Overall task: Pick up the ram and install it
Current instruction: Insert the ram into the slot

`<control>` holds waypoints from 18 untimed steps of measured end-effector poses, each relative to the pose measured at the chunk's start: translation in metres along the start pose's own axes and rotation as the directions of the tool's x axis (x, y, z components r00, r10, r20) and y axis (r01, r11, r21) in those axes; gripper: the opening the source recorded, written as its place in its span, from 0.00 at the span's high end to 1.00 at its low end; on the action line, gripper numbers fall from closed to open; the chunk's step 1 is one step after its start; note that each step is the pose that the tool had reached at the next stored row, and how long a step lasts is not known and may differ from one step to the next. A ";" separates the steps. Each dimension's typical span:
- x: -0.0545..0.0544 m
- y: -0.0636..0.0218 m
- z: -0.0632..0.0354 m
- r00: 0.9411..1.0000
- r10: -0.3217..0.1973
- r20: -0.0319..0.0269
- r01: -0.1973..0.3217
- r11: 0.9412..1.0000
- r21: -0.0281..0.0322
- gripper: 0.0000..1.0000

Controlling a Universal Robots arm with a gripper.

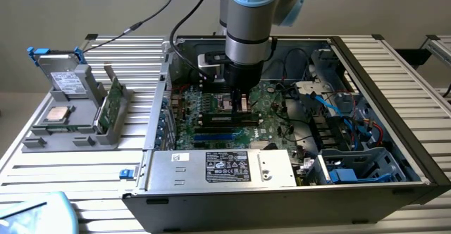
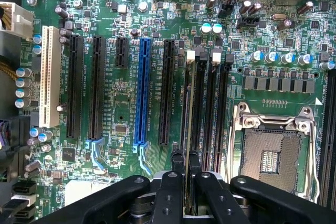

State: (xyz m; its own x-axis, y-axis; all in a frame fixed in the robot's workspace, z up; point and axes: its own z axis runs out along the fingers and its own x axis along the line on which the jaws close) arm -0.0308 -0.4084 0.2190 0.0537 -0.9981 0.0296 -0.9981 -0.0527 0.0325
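Item: ram (image 2: 187, 108). Location: edge-on over black memory slots (image 2: 207, 114) on motherboard (image 2: 121, 124), inside computer case (image 1: 282, 207).
Gripper (image 2: 187, 184): clenched on ram.
Seating depth: unclear.
Risk: misalignment with slot; downward push likely jams the stick or slips it in the grip.

Open computer case (image 1: 282, 207) on the bench (image 1: 56, 160), parts holder (image 1: 71, 133) at the exterior view's left; inside, the ram (image 2: 188, 103) stands edgewise among the memory slots (image 2: 210, 108), between the jaws, beside the processor socket (image 2: 273, 150).
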 end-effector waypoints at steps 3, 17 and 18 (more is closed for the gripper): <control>0.000 0.0000 0.0005 1.000 0.000 0.000 0.000 1.000 0.001 0.86; 0.000 -0.0001 0.0025 1.000 0.000 0.000 0.000 1.000 0.001 0.86; 0.000 -0.0001 0.0027 1.000 0.000 0.000 0.000 1.000 0.001 0.86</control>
State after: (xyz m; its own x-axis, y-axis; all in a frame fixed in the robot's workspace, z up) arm -0.0307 -0.4081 0.2162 0.0537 -0.9981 0.0300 -0.9981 -0.0527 0.0315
